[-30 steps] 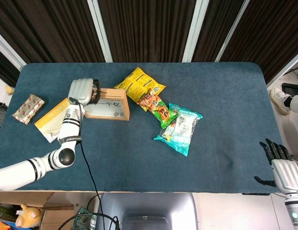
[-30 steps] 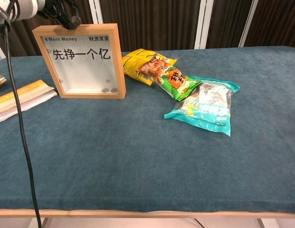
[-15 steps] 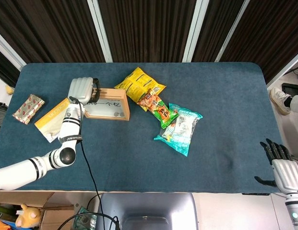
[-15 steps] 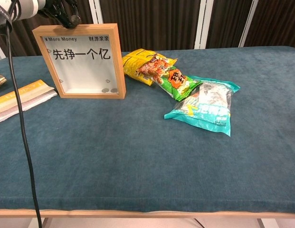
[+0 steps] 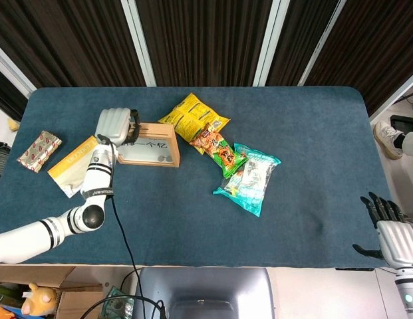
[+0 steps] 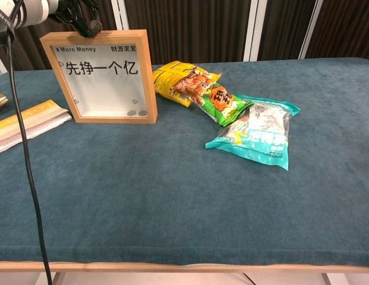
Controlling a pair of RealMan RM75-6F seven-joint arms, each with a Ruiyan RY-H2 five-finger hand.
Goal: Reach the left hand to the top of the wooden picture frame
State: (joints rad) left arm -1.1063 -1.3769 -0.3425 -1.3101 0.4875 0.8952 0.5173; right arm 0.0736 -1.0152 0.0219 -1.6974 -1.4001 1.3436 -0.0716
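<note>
The wooden picture frame (image 6: 104,77) stands upright on the blue table, its white panel with black Chinese characters facing the chest camera. From above, the wooden picture frame (image 5: 150,145) shows as a narrow box. My left hand (image 5: 116,125) hovers at the frame's top left corner. Its dark fingers (image 6: 84,19) hang just over the top edge and hold a small coin. Most of the left hand is cut off in the chest view. My right hand (image 5: 391,231) rests off the table's near right corner with its fingers spread and holding nothing.
Yellow, orange-green and teal snack bags (image 5: 227,158) lie in a row right of the frame. A yellow-white packet (image 5: 72,165) and a red-patterned packet (image 5: 38,150) lie left of it. A black cable (image 6: 21,136) hangs from the left arm.
</note>
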